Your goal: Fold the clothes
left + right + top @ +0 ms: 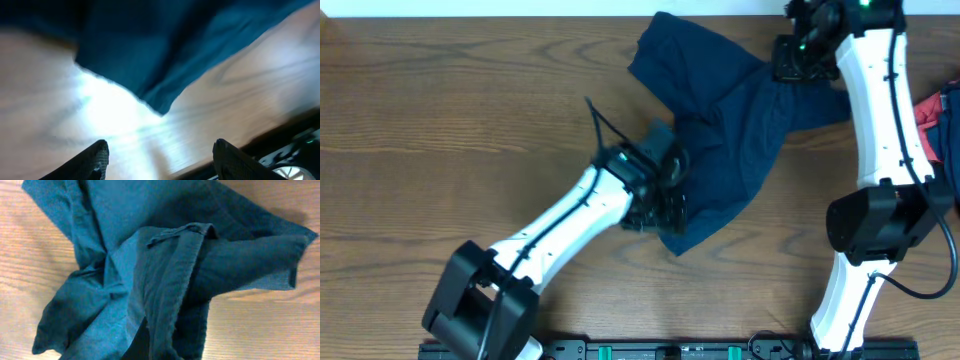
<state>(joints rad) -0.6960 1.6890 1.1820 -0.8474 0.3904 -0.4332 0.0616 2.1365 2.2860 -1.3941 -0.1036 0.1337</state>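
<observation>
The clothes (740,130) are a dark navy garment lying crumpled on the wooden table, at the far centre-right. My left gripper (655,205) is at the garment's lower left edge. In the left wrist view it (160,145) is open, with bare wood between its fingertips and a corner of the clothes (150,45) just ahead. My right gripper (790,60) is at the garment's far right part. In the right wrist view a ridge of the clothes (165,255) rises into the jaws (160,352), which the fabric hides; they appear shut on it.
A red cloth item (940,120) lies at the right edge of the table. A black rail (670,350) runs along the front edge and shows in the left wrist view (280,135). Bare wood (440,120) spreads to the left.
</observation>
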